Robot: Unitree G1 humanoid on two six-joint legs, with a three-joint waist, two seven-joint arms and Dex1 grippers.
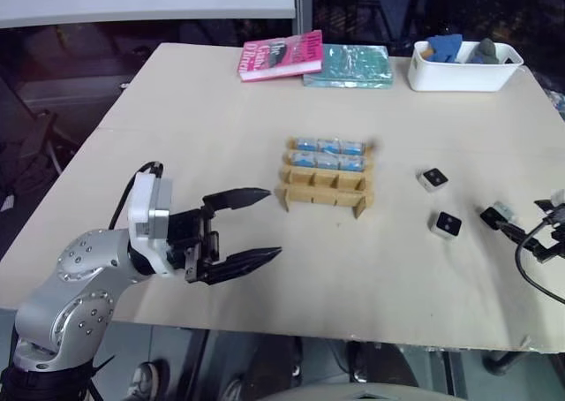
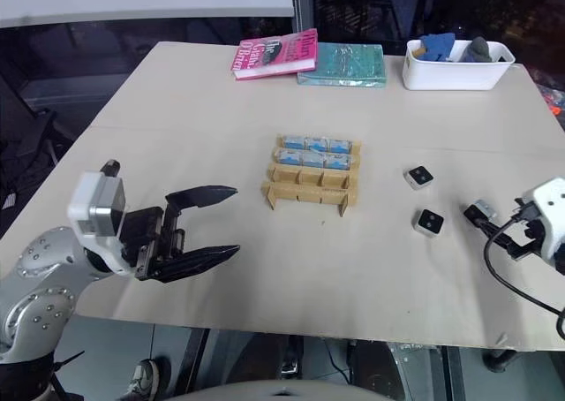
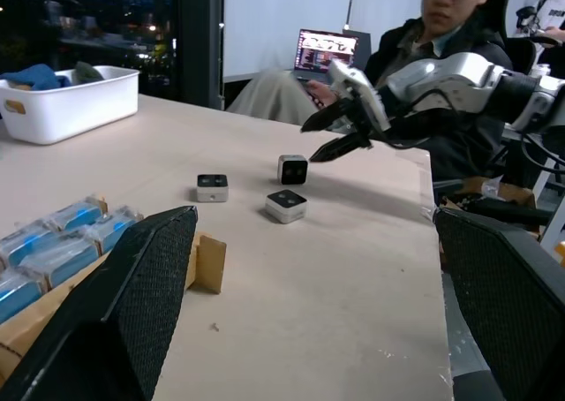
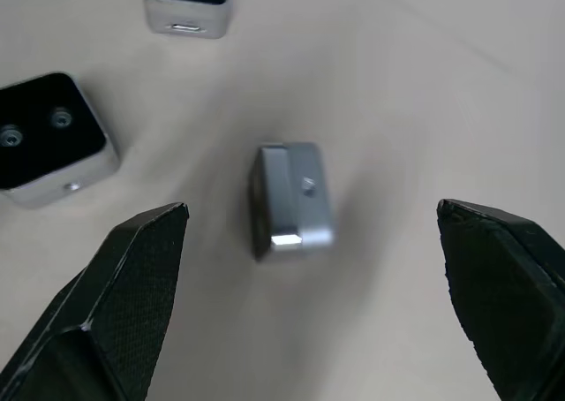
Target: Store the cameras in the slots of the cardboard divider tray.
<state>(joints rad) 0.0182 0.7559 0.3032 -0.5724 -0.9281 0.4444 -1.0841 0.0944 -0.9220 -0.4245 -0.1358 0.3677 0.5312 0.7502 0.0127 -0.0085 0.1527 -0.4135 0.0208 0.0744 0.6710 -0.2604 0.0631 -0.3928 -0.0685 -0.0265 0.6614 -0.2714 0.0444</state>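
Note:
The cardboard divider tray (image 1: 325,187) sits mid-table; its two back rows hold bluish cameras (image 1: 328,152) and the front row stands empty. Three loose cameras lie to its right: two with the black face up (image 1: 433,179) (image 1: 447,225), and one on its side (image 1: 500,214). My right gripper (image 4: 311,211) hovers open just over the tipped camera (image 4: 290,202), one finger on each side and not touching it. My left gripper (image 1: 267,224) stands open left of the tray, pointing toward it, with nothing between its fingers.
A white bin (image 1: 459,76) with blue and grey items stands at the back right. A pink book (image 1: 281,55) and a teal book (image 1: 349,65) lie at the back. A person (image 3: 459,30) sits beyond the table's right edge beside a laptop (image 3: 327,52).

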